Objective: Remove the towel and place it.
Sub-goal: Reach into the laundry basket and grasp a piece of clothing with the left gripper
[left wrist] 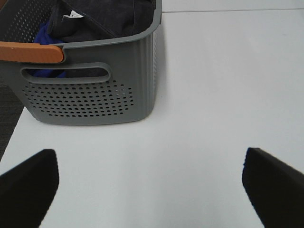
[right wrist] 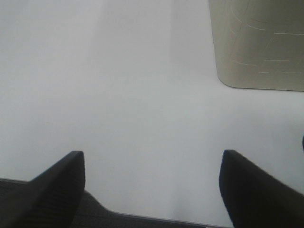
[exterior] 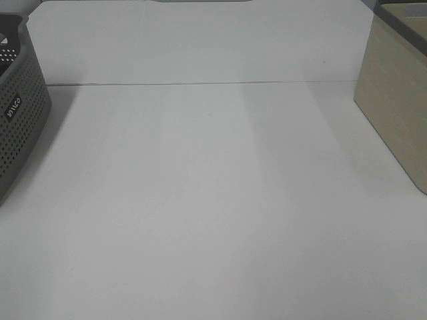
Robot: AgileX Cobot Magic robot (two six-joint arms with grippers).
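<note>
The dark navy-black towel [left wrist: 104, 21] lies bunched inside the grey perforated basket [left wrist: 90, 90], with a small white tag showing and some blue cloth [left wrist: 45, 35] beside it. The basket also shows at the left edge of the high view [exterior: 20, 120], its contents hidden there. My left gripper [left wrist: 152, 185] is open, its two black fingers wide apart over the white table just in front of the basket. My right gripper [right wrist: 152, 185] is open and empty over the white table near a beige box [right wrist: 259, 42]. Neither arm shows in the high view.
A beige box [exterior: 393, 113] stands at the right edge of the table. An orange handle [left wrist: 31, 51] lies across the basket's near rim. The white table [exterior: 213, 200] spreads between basket and box, with a seam line across its far part.
</note>
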